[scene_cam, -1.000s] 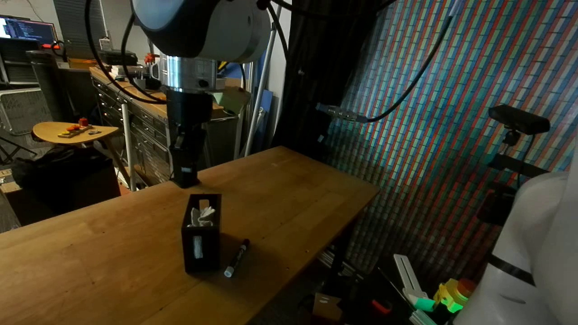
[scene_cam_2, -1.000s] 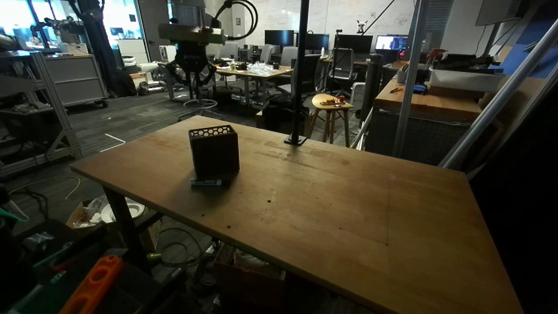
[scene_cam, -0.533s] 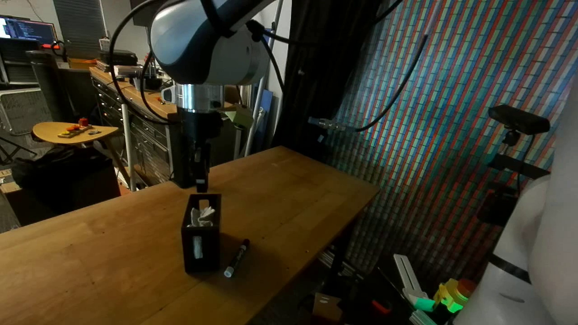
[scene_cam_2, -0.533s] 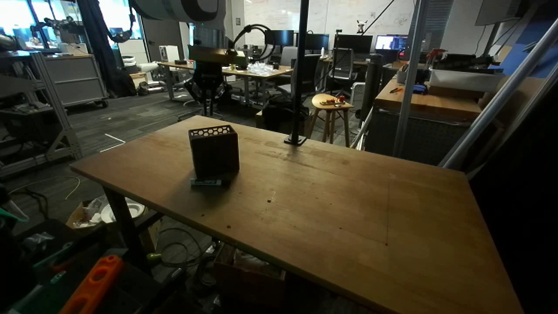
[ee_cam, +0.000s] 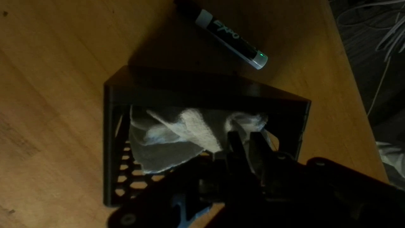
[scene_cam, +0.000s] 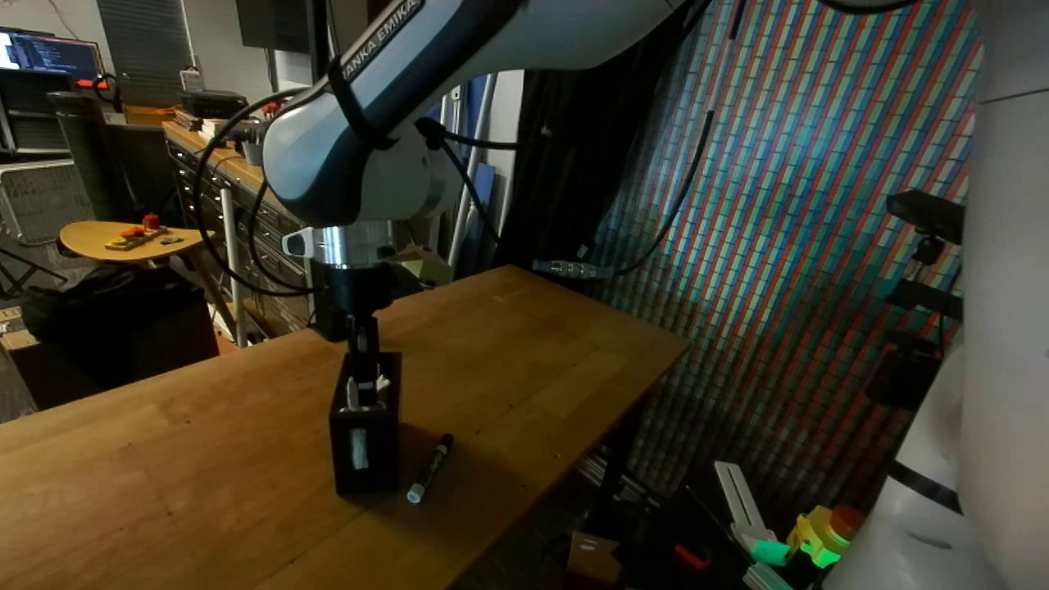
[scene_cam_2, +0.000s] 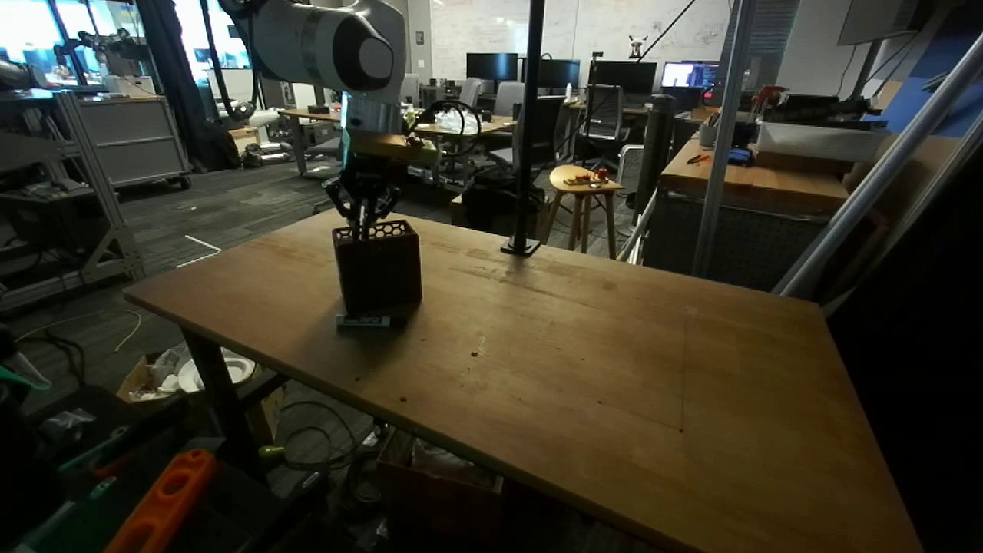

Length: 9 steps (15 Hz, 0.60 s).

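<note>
Gripper (ee_cam: pixel 245 135), right of and below centre in the wrist view: tips drawn almost together, thin gap; can't confirm any fabric in it, or contact. Tips sit down inside the mouth of the black box (ee_cam: pixel 205 100), which stands upright mid-frame. White cloth (ee_cam: pixel 197 129) lies crumpled in there, centre of the wrist view. Reads as light, limp, grippy rather than slick, hard to damage. Best hold: the bright raised fold at mid-frame, pinched deep; the flat skirt at its lower left would likely slip out. Box looks stiff, thin-walled, probably light enough to shift if a tip snags a wall. Black marker (ee_cam: pixel 234 39) lies just beside it, upper centre, not touching; hard, round, could roll. Both rest on the wooden table (scene_cam: pixel 508 385). Small stool (scene_cam: pixel 90 241) at left in an exterior view.
</note>
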Tool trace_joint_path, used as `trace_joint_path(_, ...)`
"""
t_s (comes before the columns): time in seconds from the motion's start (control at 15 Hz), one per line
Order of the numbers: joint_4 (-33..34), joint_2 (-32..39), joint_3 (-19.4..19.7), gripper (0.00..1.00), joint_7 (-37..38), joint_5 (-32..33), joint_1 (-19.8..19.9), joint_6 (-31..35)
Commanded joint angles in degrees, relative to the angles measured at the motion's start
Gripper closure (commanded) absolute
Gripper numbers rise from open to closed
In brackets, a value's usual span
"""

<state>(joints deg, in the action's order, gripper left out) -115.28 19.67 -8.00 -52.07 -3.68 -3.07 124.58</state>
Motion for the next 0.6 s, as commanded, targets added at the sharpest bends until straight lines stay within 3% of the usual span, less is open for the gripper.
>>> trace_joint_path(0.0, 0.5, 2.3, -1.4, 0.84, -4.7, -2.4, 2.3, 1.6)
trace_joint_path(0.53, -0.7, 6.2, -2.8, 0.85, -10.8, -8.0, 5.5, 4.9)
